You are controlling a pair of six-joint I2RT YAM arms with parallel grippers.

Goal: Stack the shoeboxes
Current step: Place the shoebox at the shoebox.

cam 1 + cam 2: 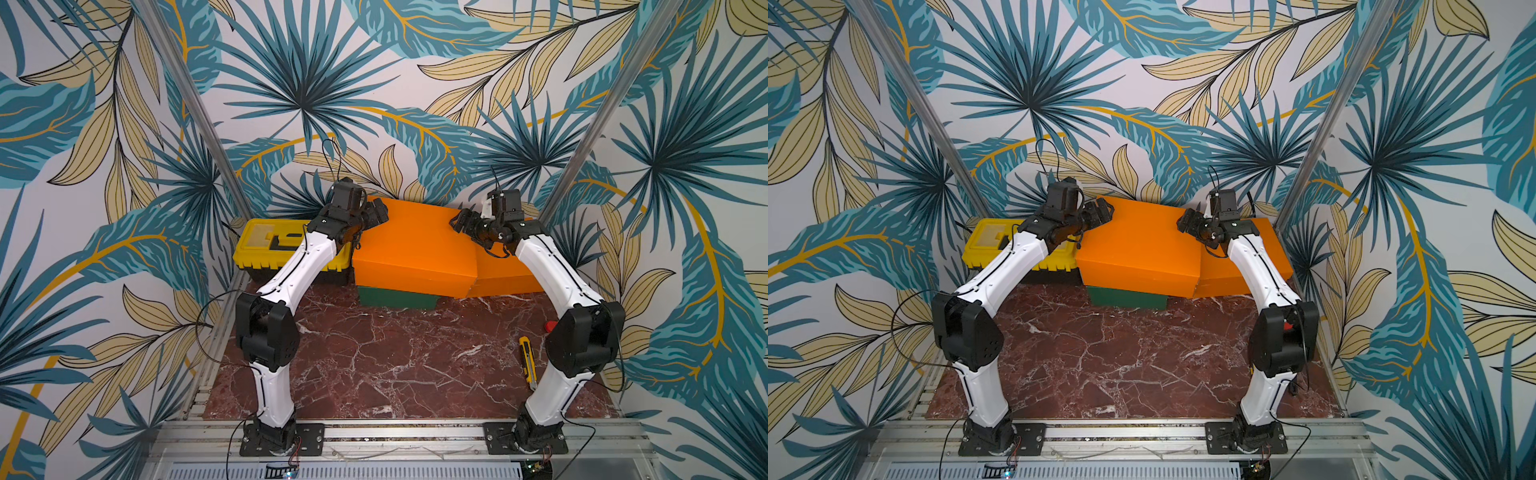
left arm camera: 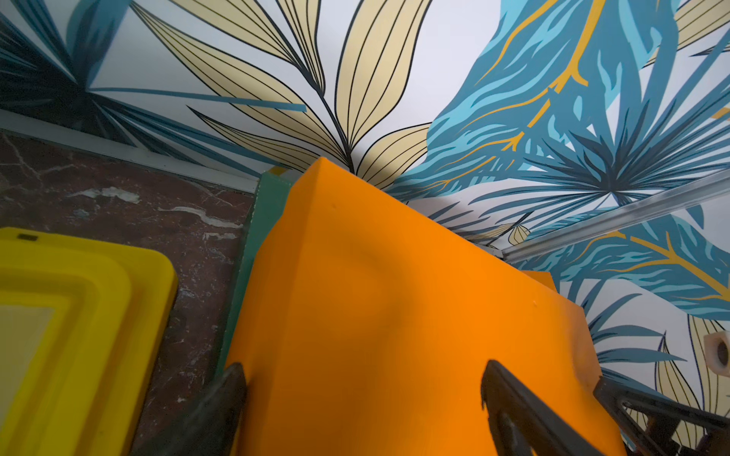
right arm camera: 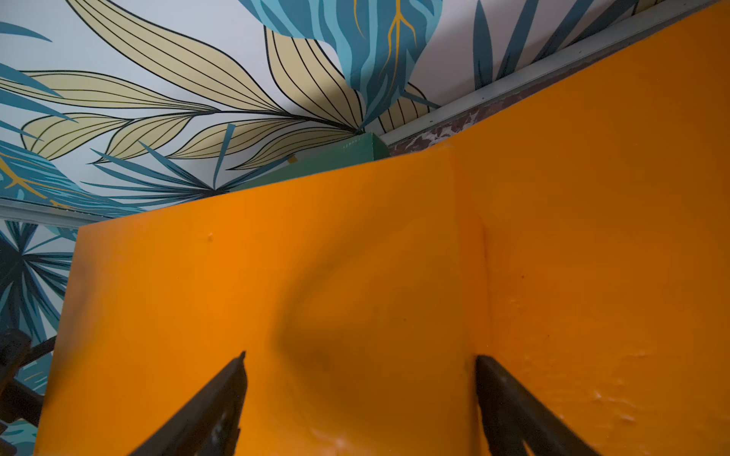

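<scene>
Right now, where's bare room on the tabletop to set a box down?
Widest bare patch: middle and front of the red-brown marble tabletop, before the dark green cardboard box. Crowded: back row: yellow-and-black plastic toolbox, bright orange cardboard box atop the green one, second orange box alongside. A yellow utility knife lies beside the right arm.

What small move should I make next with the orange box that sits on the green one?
Probably nudge the top orange box toward the toolbox with the open right gripper. It sits askew on the green box, overhanging toward the second orange box, so squaring it first seems wise.
</scene>
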